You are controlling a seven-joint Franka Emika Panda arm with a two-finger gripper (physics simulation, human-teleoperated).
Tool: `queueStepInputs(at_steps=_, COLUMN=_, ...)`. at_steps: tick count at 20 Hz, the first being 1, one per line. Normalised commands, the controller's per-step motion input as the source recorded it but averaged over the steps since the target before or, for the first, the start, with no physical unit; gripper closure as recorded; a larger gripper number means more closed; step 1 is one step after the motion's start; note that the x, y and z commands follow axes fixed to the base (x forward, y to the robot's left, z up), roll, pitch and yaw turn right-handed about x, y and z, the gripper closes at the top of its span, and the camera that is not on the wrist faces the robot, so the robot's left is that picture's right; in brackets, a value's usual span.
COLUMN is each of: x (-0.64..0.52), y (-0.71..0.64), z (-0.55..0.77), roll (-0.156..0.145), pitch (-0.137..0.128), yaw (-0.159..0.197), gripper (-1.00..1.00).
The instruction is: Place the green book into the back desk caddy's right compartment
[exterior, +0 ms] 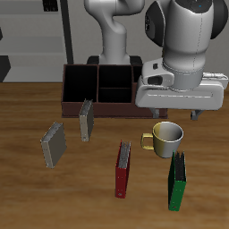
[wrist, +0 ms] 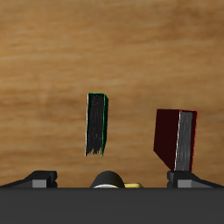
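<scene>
Wooden table (exterior: 27,112), grey-walled room behind.

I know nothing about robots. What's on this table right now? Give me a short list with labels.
green book: standing near the table's front edge, untouched
red book: standing beside it
mug: yellowish, just behind the green book
grey books: two, standing apart
caddy: dark wooden box at the back; visible compartments look empty
pincer: above the table, holding nothing; open or shut unclear
</scene>
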Motion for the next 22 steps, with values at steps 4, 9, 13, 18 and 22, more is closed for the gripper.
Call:
queueStepInputs(at_steps=4, x=0.05, y=0.39, z=-0.09, roll=0.034, pitch=-0.084, yaw=0.018, gripper=-1.00)
queueStepInputs(at_steps=9, x=0.03, y=0.28, z=-0.17, roll=0.038, pitch=-0.033, yaw=0.047, gripper=-1.00)
queueStepInputs(at_steps=13, x=-0.01, y=0.06, z=-0.23, roll=-0.009, pitch=-0.017, yaw=0.002, gripper=-1.00)
queueStepInputs(at_steps=18, x=0.06, y=-0.14, z=-0.21, roll=-0.019, pitch=-0.007, yaw=0.014, gripper=-1.00)
queueStepInputs(at_steps=22, x=0.09, y=-0.06, z=-0.19, roll=-0.020, pitch=-0.015, yaw=0.004, gripper=-1.00)
